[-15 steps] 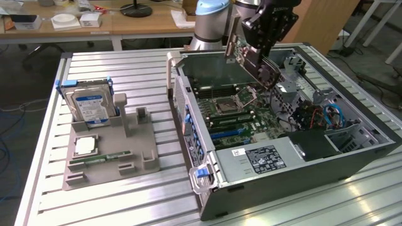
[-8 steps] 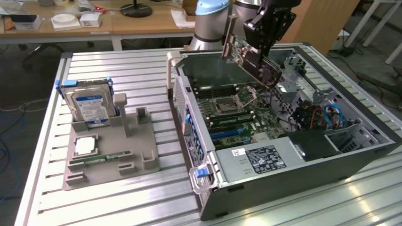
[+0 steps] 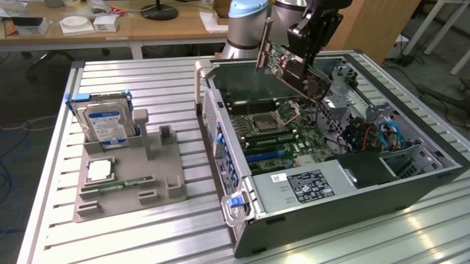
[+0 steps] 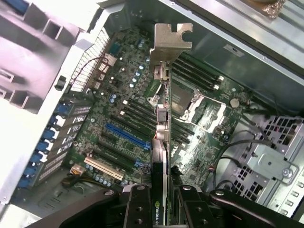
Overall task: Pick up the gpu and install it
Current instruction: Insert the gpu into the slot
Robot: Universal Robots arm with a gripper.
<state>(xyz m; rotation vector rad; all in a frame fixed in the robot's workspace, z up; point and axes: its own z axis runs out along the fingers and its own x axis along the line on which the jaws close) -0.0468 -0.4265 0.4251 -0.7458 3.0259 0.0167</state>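
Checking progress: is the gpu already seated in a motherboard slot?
No, the gripper holds the gpu in the air above the motherboard, clear of its slots.

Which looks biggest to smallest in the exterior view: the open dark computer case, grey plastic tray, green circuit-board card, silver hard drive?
1. open dark metal computer case
2. grey plastic tray
3. green circuit-board card, held raised, and silver blue-labelled hard drive: look alike, unranked.
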